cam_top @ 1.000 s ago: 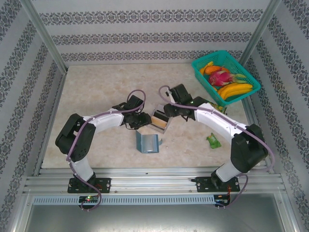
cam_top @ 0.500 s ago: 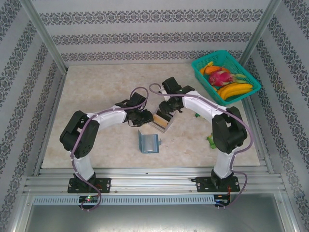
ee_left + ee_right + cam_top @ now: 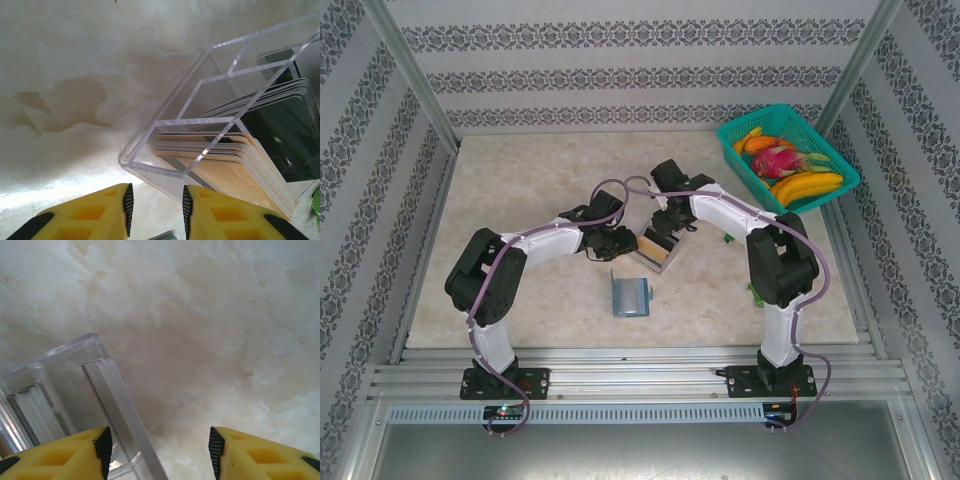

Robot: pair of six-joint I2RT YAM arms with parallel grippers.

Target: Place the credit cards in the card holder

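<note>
- I am watching the credit cards standing on edge in the clear tray, just ahead and right of the left end effector. Its fingers are sitting slightly apart, holding nothing.
- The right end effector is hovering at a tray corner, fingers wide apart (also empty).
- The card holder is lying on the tabletop, near of the tray.
- I am judging the left arm better placed.

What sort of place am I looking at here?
Likely a robot test booth: two arms bolted to a metal rail at a marble-look table, wallpapered panels around it, a teal basket of fruit.
</note>
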